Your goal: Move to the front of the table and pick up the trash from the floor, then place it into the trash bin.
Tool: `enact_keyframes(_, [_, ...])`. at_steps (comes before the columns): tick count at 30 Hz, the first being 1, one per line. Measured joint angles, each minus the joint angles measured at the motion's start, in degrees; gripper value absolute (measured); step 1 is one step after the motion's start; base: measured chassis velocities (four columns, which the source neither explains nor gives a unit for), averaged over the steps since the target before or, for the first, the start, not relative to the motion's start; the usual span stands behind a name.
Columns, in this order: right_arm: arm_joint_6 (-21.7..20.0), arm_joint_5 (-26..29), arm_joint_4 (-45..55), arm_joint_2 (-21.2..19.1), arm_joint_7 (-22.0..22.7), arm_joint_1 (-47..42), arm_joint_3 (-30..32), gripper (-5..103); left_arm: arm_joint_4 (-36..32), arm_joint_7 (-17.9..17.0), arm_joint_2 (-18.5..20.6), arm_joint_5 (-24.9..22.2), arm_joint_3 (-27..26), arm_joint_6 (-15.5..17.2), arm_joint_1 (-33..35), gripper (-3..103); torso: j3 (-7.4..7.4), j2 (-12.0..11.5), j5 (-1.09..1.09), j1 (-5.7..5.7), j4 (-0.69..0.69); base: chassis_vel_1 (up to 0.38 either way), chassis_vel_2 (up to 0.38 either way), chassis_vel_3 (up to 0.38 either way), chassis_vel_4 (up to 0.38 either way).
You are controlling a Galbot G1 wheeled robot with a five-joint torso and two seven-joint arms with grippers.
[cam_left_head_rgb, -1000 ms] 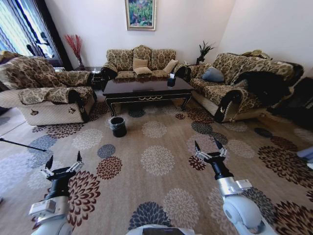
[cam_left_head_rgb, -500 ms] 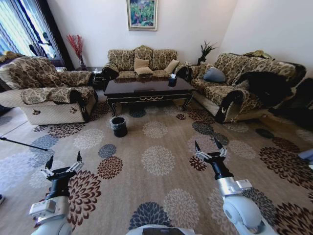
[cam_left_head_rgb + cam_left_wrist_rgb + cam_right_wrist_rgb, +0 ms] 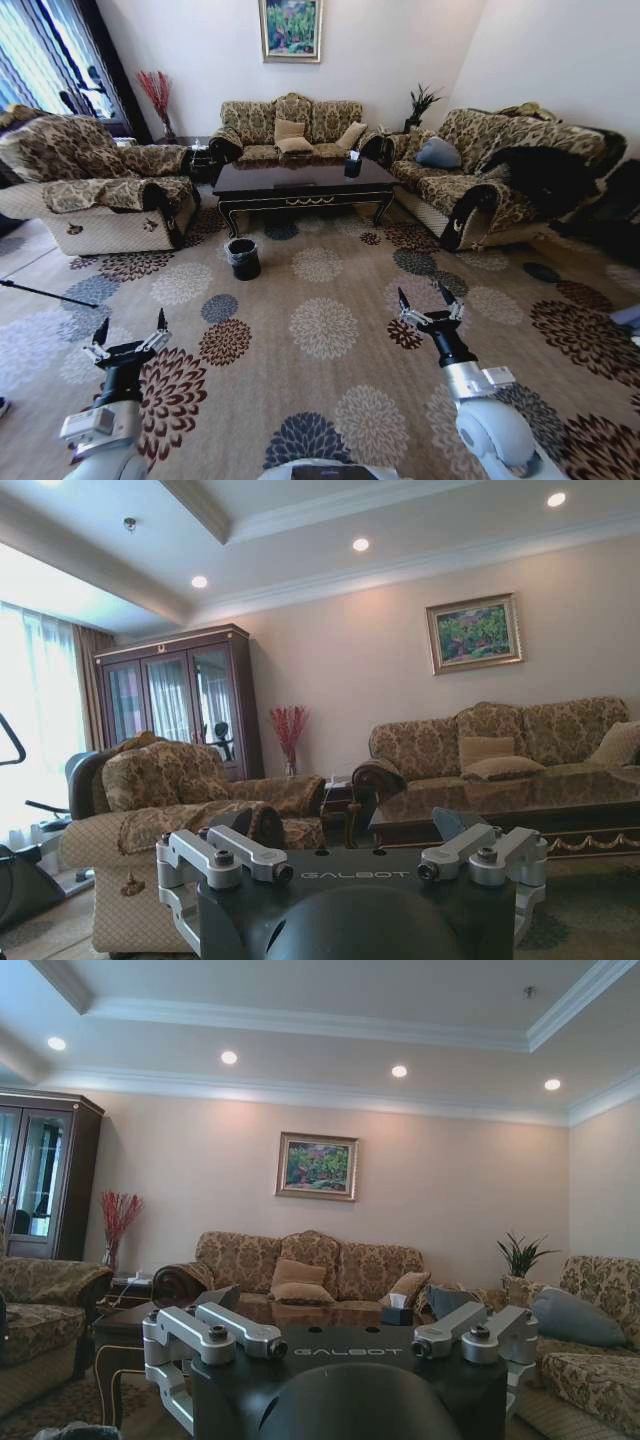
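The dark glossy table stands across the room in front of the back sofa, and shows again in the left wrist view and the right wrist view. The small black trash bin with its plastic liner sits on the patterned floor just off the table's front left corner. The trash is out of view. My left gripper hangs open over the carpet at the near left, holding nothing. My right gripper is open at the near right, also holding nothing.
Patterned sofas flank the table: one on the left, one behind it, one on the right. A thin dark rod lies along the floor at far left. A wide stretch of carpet lies between me and the table.
The whole head view has shifted slightly since a second ago, so the camera moved a little. Both grippers keep the same open pose.
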Motion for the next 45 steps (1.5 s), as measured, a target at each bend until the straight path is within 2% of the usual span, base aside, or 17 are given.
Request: enact_keyframes(45, [0.00, 0.00, 0.00, 0.00, 0.00, 0.00, 0.00, 100, 0.00, 0.00, 0.00, 0.00, 0.00, 0.00, 0.00, 100, 7.02, 12.62, 0.00, 5.59, 0.00, 0.000, 0.000, 0.000, 0.000])
